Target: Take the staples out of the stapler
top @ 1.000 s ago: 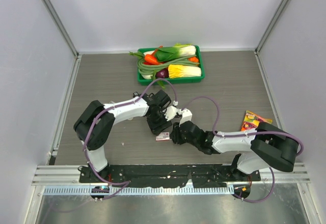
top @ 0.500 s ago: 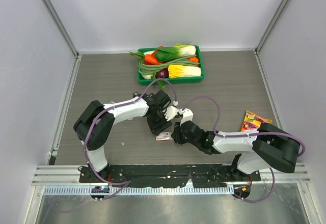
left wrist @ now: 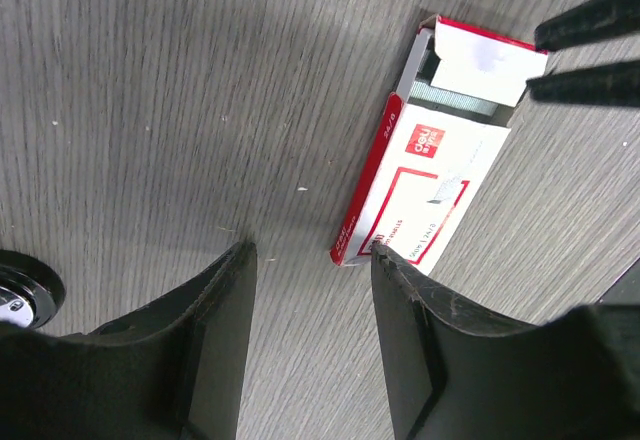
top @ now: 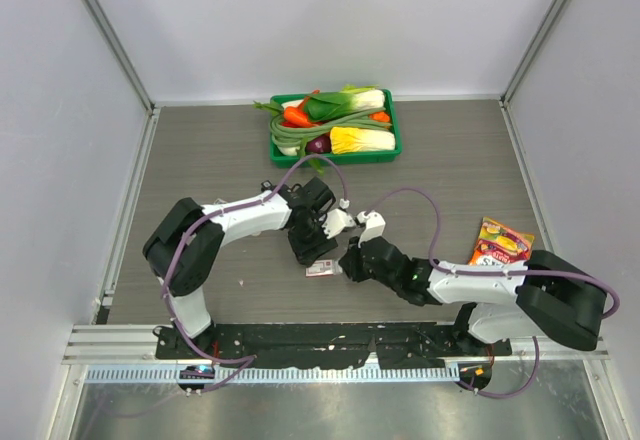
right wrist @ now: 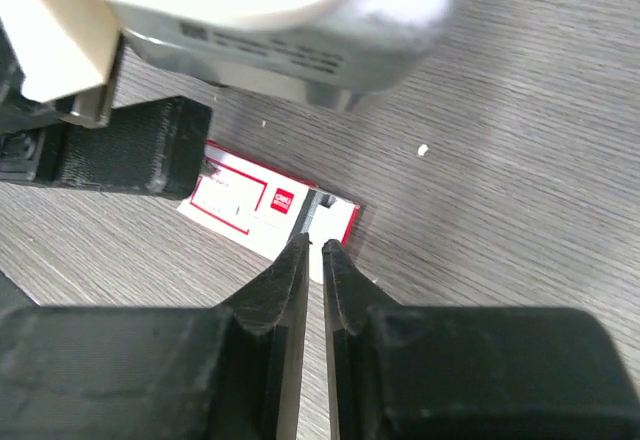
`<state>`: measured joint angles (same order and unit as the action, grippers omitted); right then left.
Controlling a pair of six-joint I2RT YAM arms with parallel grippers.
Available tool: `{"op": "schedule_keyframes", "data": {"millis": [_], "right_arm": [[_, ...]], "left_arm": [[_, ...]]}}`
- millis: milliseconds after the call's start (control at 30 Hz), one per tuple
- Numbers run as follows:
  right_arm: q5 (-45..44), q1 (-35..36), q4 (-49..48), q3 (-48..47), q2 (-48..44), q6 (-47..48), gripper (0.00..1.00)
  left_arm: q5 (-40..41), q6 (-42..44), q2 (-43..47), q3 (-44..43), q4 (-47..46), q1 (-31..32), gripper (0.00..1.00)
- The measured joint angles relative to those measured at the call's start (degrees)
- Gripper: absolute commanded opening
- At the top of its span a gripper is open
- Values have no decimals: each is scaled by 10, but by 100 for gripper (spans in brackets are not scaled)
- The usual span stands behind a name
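Observation:
A small red-and-white staple box [left wrist: 430, 180] lies flat on the grey table with its end flap open. A silvery-grey strip of staples [left wrist: 455, 100] shows inside that open end. My left gripper [left wrist: 311, 252] is open and low over the table, and its right finger [left wrist: 400, 290] touches the box's closed end. My right gripper [right wrist: 311, 243] has its fingers almost together with a thin gap, its tips at the box's open end [right wrist: 325, 210]. I see nothing held between them. In the top view both grippers [top: 310, 252] [top: 347, 263] meet at the box [top: 320, 267]. No stapler can be made out.
A green tray [top: 335, 159] of toy vegetables stands at the back centre. A colourful snack packet [top: 500, 238] lies at the right, by the right arm's elbow. A black round part [left wrist: 18, 290] shows at the left edge of the left wrist view.
My right arm has shifted, its elbow swinging out to the right, while its gripper stays at the box's open end. My left arm and the box have not moved.

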<state>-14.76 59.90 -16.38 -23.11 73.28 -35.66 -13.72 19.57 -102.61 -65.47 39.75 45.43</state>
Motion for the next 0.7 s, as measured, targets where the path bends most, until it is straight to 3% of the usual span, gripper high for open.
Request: {"op": "schedule_keyframes", "data": {"millis": [200, 433, 700], "right_arm": [[-9, 0, 12, 20, -7, -7, 15], [-3, -7, 9, 28, -5, -10, 30], [28, -34, -21, 31, 3, -16, 32]], "left_arm": [[-5, 7, 7, 4, 8, 0, 57], [-10, 22, 33, 3, 52, 0, 65], [-19, 34, 79, 5, 64, -6, 66]]}}
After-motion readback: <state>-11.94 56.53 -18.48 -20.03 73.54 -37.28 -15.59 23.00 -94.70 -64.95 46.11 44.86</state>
